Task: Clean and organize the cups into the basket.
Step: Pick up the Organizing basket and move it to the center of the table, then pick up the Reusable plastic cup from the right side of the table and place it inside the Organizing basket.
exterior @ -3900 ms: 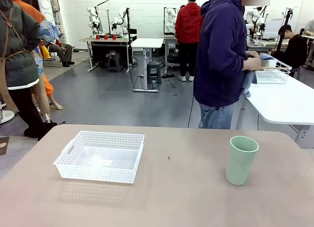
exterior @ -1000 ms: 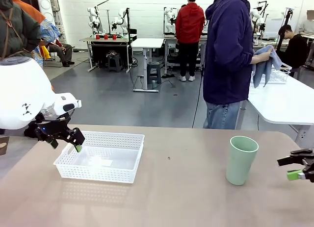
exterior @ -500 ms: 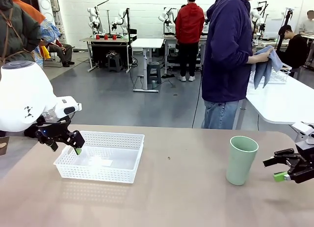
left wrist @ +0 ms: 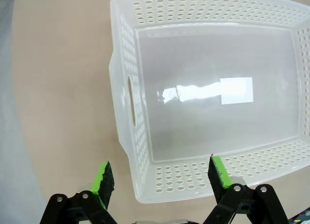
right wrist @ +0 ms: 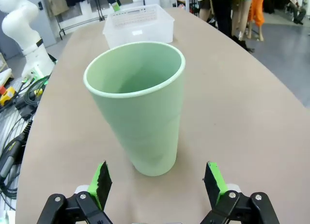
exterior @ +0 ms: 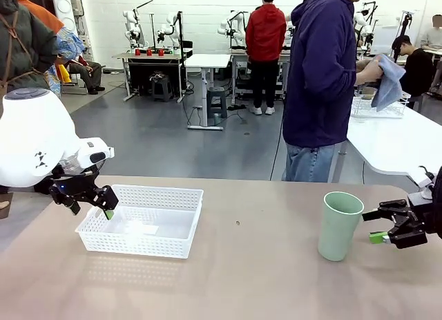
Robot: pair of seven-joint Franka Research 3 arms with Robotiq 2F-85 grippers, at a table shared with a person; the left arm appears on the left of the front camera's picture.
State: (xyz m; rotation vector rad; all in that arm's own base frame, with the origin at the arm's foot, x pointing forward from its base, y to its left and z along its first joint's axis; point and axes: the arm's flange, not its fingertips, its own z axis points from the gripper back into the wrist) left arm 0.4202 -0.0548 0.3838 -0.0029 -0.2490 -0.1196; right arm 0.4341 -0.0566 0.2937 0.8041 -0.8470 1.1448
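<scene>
A pale mint green cup [exterior: 339, 224] stands upright on the right side of the tan table; it also shows in the right wrist view [right wrist: 139, 103]. My right gripper [exterior: 379, 225] is open just to the cup's right, fingers pointing at it, apart from it. The white perforated basket [exterior: 101, 223] sits on the left with nothing inside. My left gripper [exterior: 100, 205] hovers open over the basket's left end. From the left wrist, the basket [left wrist: 127, 108] lies below the spread green-padded fingertips [left wrist: 102, 178]. The right wrist camera shows its own gripper [right wrist: 157, 181] open, short of the cup.
A person in a dark blue hoodie [exterior: 320, 78] stands beyond the table's far edge, turned to a side table, holding a blue cloth [exterior: 389, 81] over a white wire basket [exterior: 378, 107]. Bare tabletop lies between basket and cup.
My right gripper has slid in from the right edge toward the cup. The left gripper has come in from the left edge and down over the basket. The person raised the blue cloth.
</scene>
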